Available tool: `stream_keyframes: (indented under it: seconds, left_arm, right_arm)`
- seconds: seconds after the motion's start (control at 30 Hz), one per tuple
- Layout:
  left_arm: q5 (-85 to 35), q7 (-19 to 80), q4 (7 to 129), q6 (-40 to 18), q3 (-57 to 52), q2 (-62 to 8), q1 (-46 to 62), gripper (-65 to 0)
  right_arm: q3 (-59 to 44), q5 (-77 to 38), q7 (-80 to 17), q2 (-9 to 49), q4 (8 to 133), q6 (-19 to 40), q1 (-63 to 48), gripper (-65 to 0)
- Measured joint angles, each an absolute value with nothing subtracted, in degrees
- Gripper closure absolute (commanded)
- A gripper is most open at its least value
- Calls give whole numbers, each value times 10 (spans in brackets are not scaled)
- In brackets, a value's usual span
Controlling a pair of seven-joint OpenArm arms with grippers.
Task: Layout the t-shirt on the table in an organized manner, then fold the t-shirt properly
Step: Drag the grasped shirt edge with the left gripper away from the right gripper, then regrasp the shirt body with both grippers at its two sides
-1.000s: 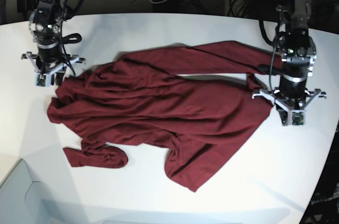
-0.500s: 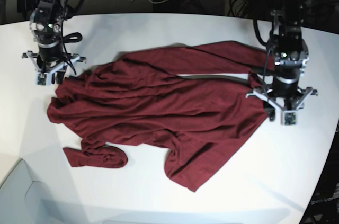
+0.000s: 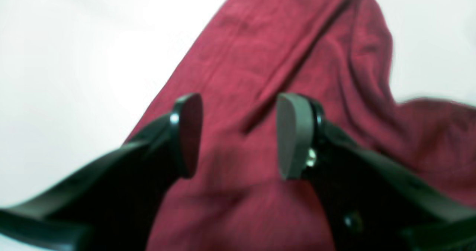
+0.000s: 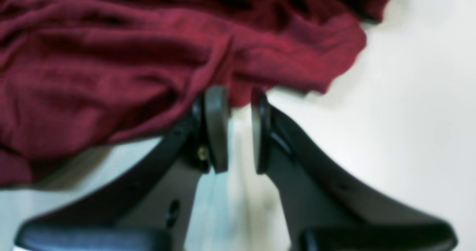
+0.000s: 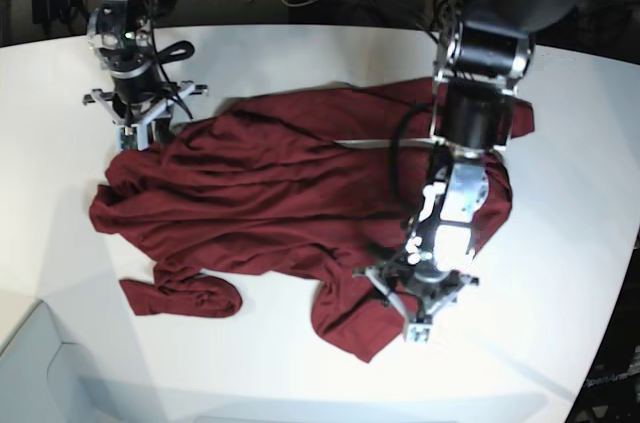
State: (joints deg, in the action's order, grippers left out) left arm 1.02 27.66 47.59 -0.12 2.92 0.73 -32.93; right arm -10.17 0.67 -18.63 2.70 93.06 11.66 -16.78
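Since the earlier frame, left gripper (image 5: 418,315) has swung over the t-shirt (image 5: 270,203) crumpled on the table (image 5: 560,273), jaws apart, empty. Right gripper (image 4: 235,106) stands narrowly parted at the hem; grip unclear. Layout continues: pinch an edge, spread.

A broad white tabletop (image 5: 300,53) with a curved far edge carries everything here. Directly on it lies one dark red t-shirt (image 5: 260,203), crumpled and creased, spread across the middle with a bunched sleeve near the front left; bare white surface surrounds it.
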Motion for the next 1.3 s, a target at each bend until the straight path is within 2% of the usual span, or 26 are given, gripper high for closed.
stream_keyframes:
  seconds: [0.23, 0.4, 0.8, 1.07, 1.3]
  left_arm:
    - [8, 93, 203, -2, 63, 24, -437, -312]
    - [5, -5, 104, -1, 69, 20, -439, -312]
    - [-2, -64, 109, -9, 68, -52, -407, -312]
    - [-2, -61, 109, -6, 65, -95, -405, -312]
    - [-2, -55, 109, -4, 65, -119, -405, -312]
  right_arm:
    - [-93, 7, -185, 27, 931, 117, -176, -100]
    - [-92, 7, -184, 27, 931, 117, -177, -100]
    - [-92, 6, -182, 30, 907, 117, -168, -101]
    - [-84, -8, -127, 58, 805, 116, -103, -100]
    - [-88, -13, -127, 89, 782, 123, -84, -100]
